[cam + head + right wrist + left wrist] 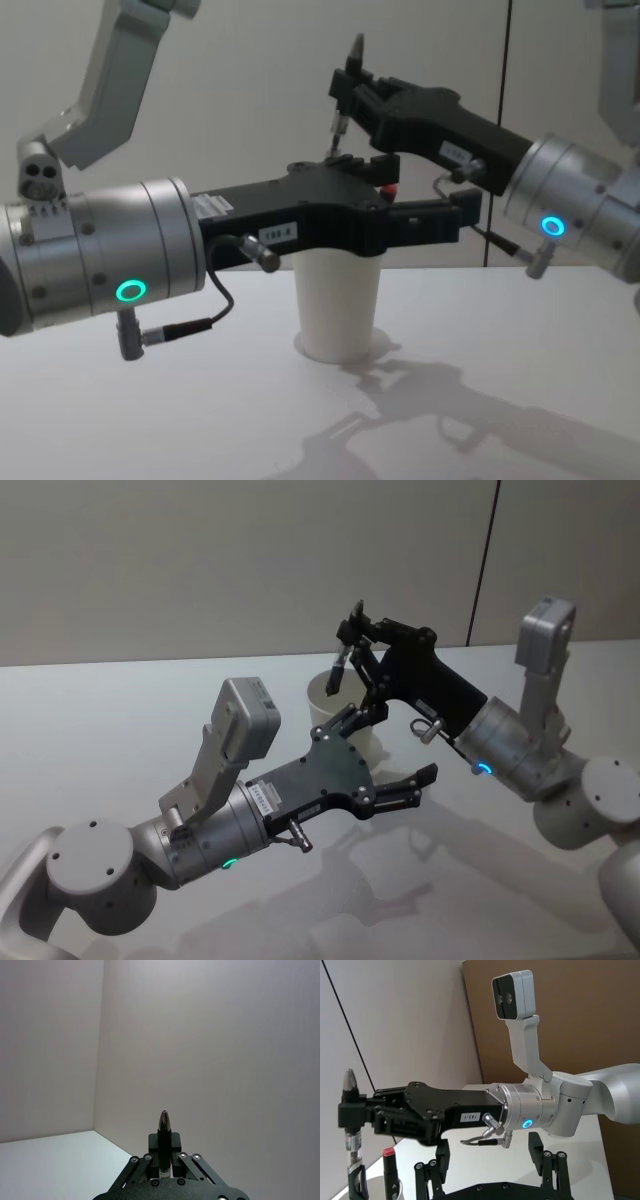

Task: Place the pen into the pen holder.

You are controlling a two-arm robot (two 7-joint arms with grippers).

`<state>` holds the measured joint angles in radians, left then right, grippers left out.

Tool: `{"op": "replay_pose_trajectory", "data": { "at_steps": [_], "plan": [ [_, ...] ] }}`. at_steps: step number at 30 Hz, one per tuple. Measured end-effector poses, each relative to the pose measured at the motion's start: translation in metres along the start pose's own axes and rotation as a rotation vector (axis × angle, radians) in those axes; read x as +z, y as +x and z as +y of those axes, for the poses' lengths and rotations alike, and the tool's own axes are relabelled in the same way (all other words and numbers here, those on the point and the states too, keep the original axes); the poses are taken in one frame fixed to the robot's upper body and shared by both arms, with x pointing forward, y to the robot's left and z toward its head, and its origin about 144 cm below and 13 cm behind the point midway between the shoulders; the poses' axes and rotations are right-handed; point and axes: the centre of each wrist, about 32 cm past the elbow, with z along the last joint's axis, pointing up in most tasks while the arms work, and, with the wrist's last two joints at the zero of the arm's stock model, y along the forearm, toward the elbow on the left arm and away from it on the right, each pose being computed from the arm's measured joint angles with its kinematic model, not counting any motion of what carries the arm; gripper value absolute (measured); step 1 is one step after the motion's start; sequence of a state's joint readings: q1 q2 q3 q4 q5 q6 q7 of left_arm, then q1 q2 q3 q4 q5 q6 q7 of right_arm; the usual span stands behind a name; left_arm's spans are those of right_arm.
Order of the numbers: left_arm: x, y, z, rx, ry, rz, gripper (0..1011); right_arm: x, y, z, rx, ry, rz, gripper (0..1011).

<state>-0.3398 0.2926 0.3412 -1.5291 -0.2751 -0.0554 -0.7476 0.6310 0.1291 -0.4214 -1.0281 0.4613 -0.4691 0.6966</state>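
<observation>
Now, from the head view, the pen (341, 666) is seen clamped in the right gripper (352, 638), held nearly upright directly above the mouth of the pen holder (322, 705), its lower end just over the rim. The left gripper (385, 755) is parked just in front of the cup, fingers spread and nothing held.

Over to the left wrist view: the pen (351, 1125) is shown vertical, pinched near its upper end by the right gripper (349, 1110), with a red-capped marker (389, 1172) already standing in the cup beside its lower end.

From the right wrist view, the pen's (164, 1132) pointed end is seen standing up between the closed fingers, its long axis across the gripper's reach.

Finally the chest view: the pen (345, 95) hangs straight over the pen holder (338, 305), the open left gripper (420, 215) crossing in front of the cup's rim. The coming move is judged a plain descent along the pen's own axis, the right arm alone being placed for it.
</observation>
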Motion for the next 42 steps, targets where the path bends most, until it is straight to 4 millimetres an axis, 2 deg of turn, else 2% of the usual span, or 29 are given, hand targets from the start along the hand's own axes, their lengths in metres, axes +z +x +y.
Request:
{"op": "replay_pose_trajectory", "data": {
  "at_steps": [11, 27, 42],
  "plan": [
    [0.000, 0.000, 0.000, 0.000, 0.001, 0.000, 1003, 0.000, -0.006, 0.001, -0.011, -0.006, -0.043, 123],
    [0.000, 0.000, 0.000, 0.000, 0.000, 0.000, 1003, 0.012, -0.004, -0.013, -0.050, 0.006, -0.091, 123],
    [0.000, 0.000, 0.000, 0.000, 0.000, 0.000, 1003, 0.014, -0.004, -0.017, -0.054, -0.001, -0.098, 123]
  ]
}}
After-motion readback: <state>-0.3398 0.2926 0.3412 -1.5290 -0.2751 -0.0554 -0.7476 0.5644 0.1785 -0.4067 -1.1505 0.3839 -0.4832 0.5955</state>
